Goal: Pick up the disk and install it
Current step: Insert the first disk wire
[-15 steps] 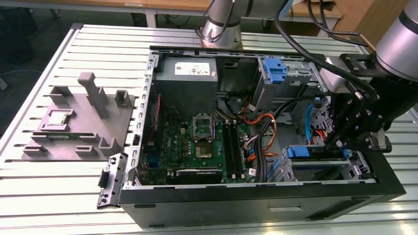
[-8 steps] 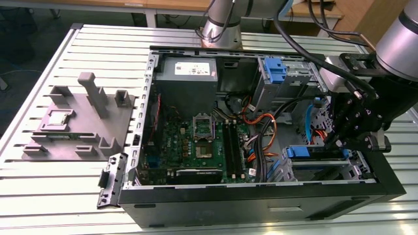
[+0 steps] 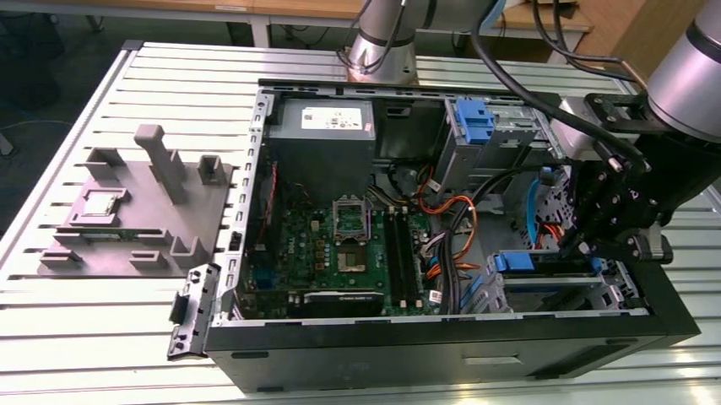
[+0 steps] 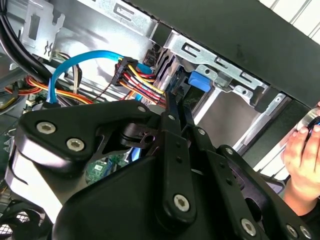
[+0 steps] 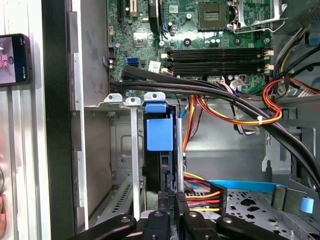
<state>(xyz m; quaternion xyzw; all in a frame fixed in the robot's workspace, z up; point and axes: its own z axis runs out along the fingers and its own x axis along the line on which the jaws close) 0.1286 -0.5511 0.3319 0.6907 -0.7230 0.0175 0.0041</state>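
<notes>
At the lower right of the exterior view, the gripper (image 3: 588, 246) reaches into the computer case (image 3: 451, 342), fingers pressed together on the disk (image 3: 529, 263) seated edge-on in the lower drive bay. Farther off, at the left, stands the grey fixture block (image 3: 141, 207).
</notes>
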